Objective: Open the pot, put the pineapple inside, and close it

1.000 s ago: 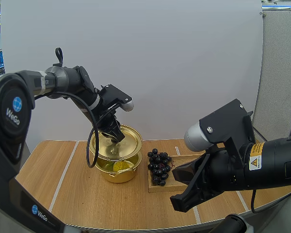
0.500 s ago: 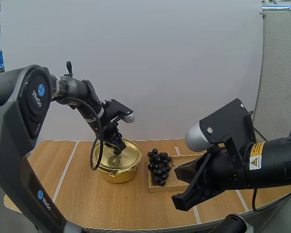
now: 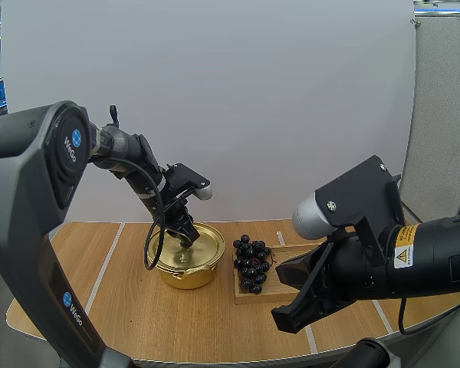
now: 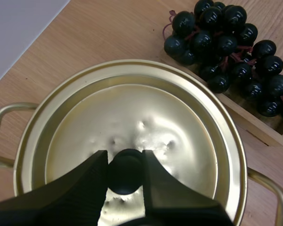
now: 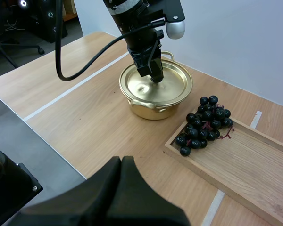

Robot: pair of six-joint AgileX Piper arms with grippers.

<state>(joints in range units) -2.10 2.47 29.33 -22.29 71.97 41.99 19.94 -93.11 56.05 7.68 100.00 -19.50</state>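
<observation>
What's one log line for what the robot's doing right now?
left gripper: shut on lid knob | lid: on pot | right gripper: shut, above table | grapes: on wooden tray end

Overhead access to the pot (image 3: 185, 276) is blocked: the left gripper (image 3: 188, 236) sits on the lid (image 4: 155, 117), jaws clamped on the knob (image 4: 125, 172). The grapes (image 3: 251, 259) on the tray (image 5: 254, 160) lie just beside the pot's right side. The counter (image 3: 123, 307) left of and in front of the pot is open. The right gripper (image 5: 121, 161) hangs near its front edge, jaws together.

My L arm reaches fwd+down, L gripper (image 4: 125, 158) fingers pinch lid knob (image 4: 126, 177); my R gripper (image 5: 121, 161): fingers together, arm hovering.
</observation>
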